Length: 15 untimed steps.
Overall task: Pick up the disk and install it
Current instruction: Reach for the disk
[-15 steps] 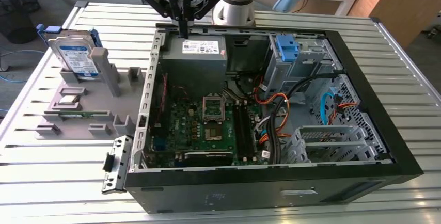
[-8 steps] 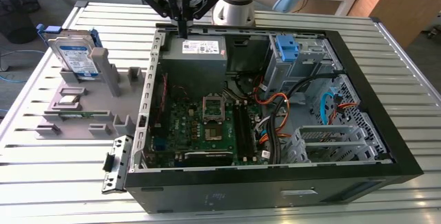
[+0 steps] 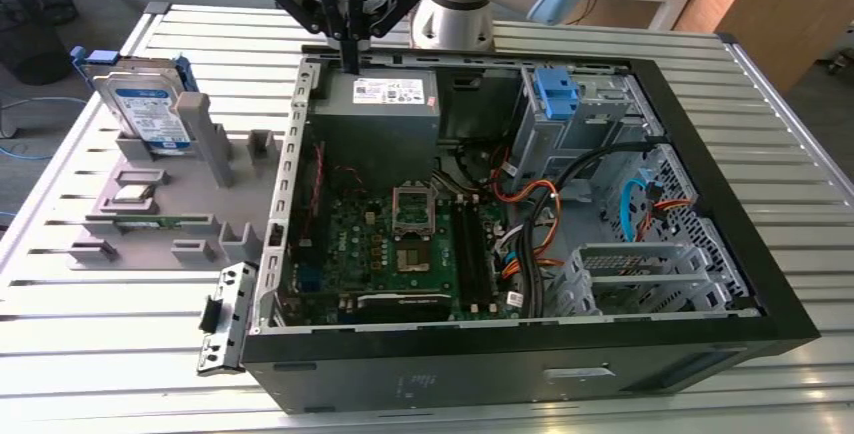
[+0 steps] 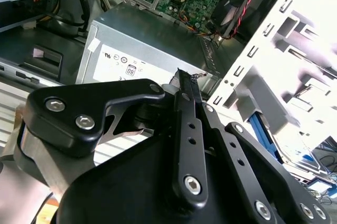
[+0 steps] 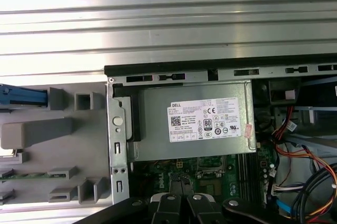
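We see the open case [image 3: 534,354] on the middle of the tabletop [image 3: 107,354], its board [image 3: 400,234] facing up. Farther back, the grey box [image 3: 378,114] sits against the case's far wall, and our fingers [image 3: 351,54] hang just over its far edge, pressed together with nothing between them. The disk [image 3: 140,104] stands upright in a grey rack [image 3: 160,234] toward the tabletop's far corner on the exterior view's left, well apart from the fingers.
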Each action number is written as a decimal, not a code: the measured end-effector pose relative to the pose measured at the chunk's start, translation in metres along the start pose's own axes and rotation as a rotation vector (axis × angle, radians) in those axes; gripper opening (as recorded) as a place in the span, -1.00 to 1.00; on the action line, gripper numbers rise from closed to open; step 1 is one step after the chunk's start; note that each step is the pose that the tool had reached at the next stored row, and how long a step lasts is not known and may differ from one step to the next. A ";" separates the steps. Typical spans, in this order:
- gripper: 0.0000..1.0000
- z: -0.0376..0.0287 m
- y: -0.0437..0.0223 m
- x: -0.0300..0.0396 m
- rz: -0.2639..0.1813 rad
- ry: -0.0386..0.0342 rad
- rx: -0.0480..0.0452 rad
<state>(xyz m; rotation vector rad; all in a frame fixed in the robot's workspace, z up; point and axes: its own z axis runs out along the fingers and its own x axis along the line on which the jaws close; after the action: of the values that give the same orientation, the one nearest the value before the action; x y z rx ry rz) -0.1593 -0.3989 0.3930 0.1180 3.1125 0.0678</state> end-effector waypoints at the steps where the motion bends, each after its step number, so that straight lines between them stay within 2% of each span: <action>1: -0.79 0.0000 -0.0001 0.0009 0.000 0.0000 0.0000; 15: -0.79 -0.0001 -0.0004 0.0052 0.000 0.0000 0.0000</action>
<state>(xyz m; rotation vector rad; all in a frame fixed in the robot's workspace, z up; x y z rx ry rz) -0.1646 -0.3989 0.3930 0.1180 3.1125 0.0678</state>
